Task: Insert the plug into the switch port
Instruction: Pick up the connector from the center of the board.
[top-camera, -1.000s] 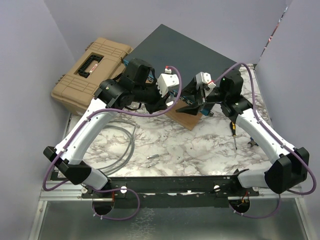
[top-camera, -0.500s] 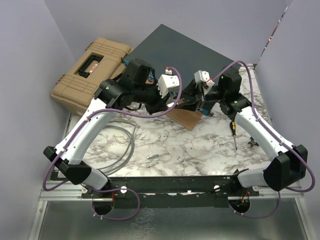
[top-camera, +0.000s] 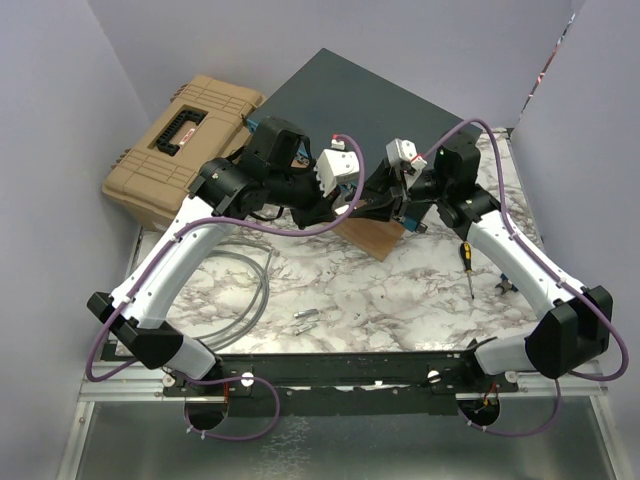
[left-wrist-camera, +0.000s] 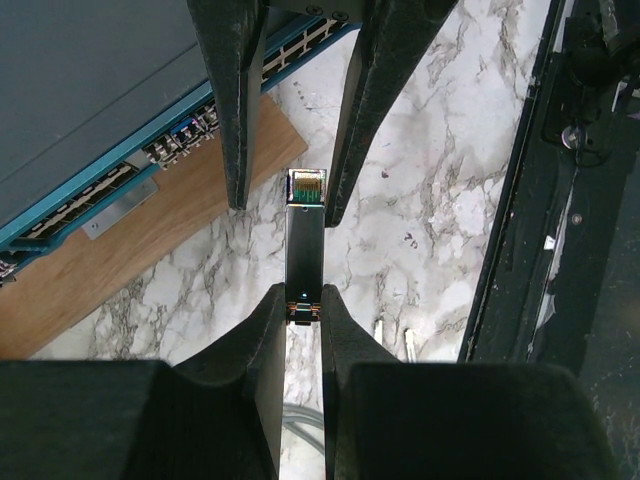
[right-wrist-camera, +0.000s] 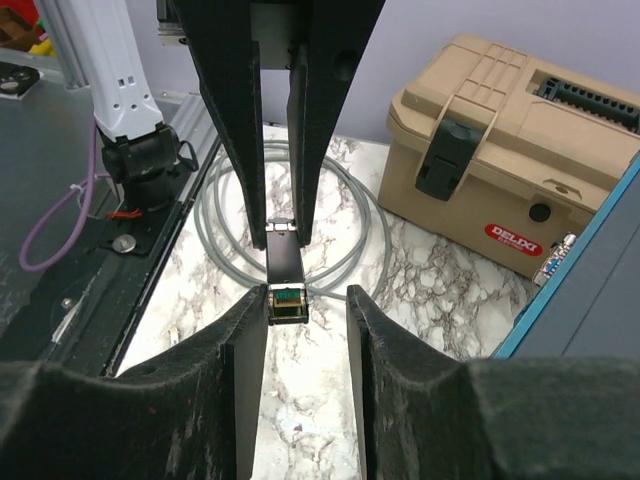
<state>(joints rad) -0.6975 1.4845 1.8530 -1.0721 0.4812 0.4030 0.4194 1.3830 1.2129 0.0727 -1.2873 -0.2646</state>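
Observation:
The plug (left-wrist-camera: 305, 235), a small dark metal module, is held by its rear end between the fingertips of my left gripper (left-wrist-camera: 303, 297), above the marble table. Its connector end (right-wrist-camera: 287, 300) lies between the open fingers of my right gripper (right-wrist-camera: 305, 295), against one finger, with a gap to the other. The two grippers meet tip to tip in the top view, left (top-camera: 350, 203) and right (top-camera: 376, 196). The switch (top-camera: 350, 100) lies at the back; its blue face with sockets (left-wrist-camera: 150, 160) is behind the plug, apart from it.
A wooden board (top-camera: 372, 240) lies under the switch's near edge. A tan toolbox (top-camera: 185, 145) stands at the back left. A coiled grey cable (top-camera: 245, 285), a small metal part (top-camera: 306, 318) and a screwdriver (top-camera: 468, 268) lie on the table.
My right gripper has closed partway, and its open fingers now stand round the plug's free end. The left arm has stayed still.

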